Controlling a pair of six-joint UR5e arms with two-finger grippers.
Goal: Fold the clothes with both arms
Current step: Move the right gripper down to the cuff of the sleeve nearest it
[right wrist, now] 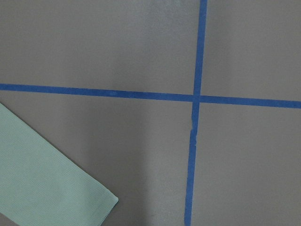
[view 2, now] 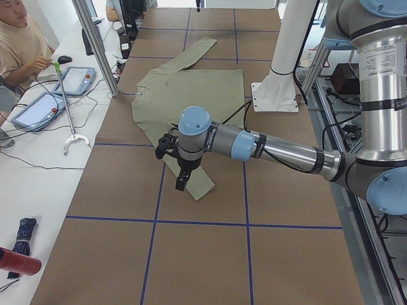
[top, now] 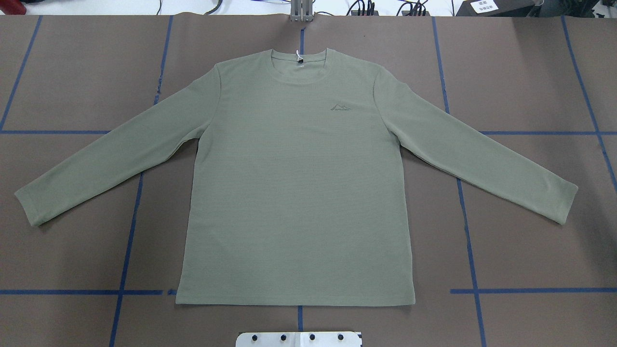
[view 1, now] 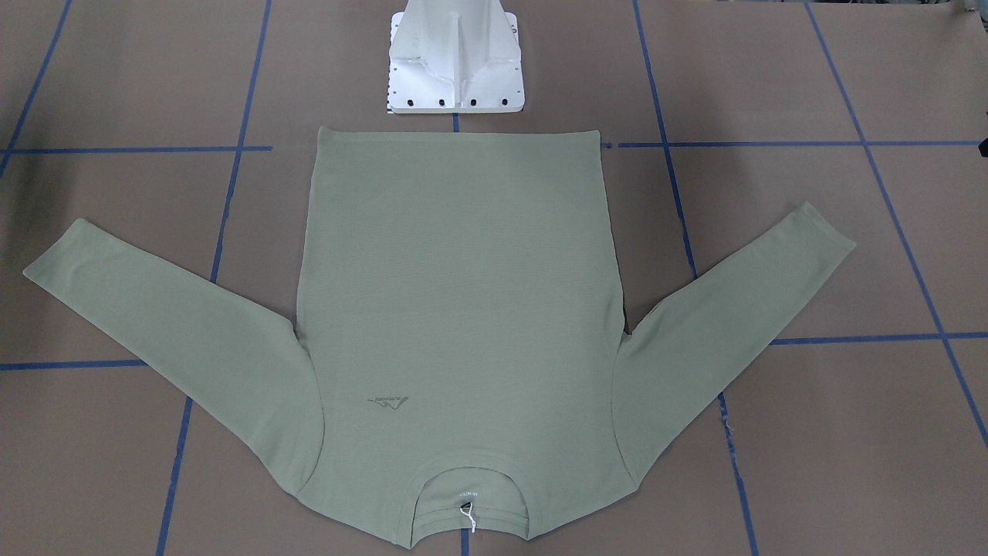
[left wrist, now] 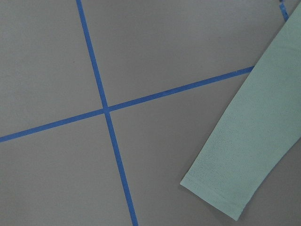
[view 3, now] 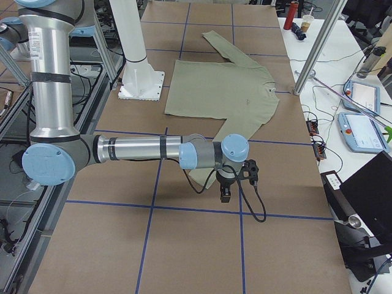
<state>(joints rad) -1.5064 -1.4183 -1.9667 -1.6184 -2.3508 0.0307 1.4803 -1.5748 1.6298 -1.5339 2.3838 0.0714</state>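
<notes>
The pale sage-green shirt (top: 294, 183) lies flat and face up on the brown table, both sleeves spread out and the collar with its white tag string (top: 299, 54) at the far edge. It also shows in the front view (view 1: 463, 270). My left gripper (view 2: 181, 183) hangs out past the left sleeve's cuff (left wrist: 244, 155). My right gripper (view 3: 225, 196) hangs out past the right sleeve's cuff (right wrist: 42, 179). Both grippers show only in the side views, so I cannot tell whether they are open or shut. No fingers show in the wrist views.
The white pedestal base (view 1: 455, 58) stands just behind the shirt's hem. Blue tape lines (top: 140, 193) grid the table. Along the far edge are an aluminium post (view 2: 95, 44), tablets (view 2: 38, 108) and a seated operator (view 2: 19, 38).
</notes>
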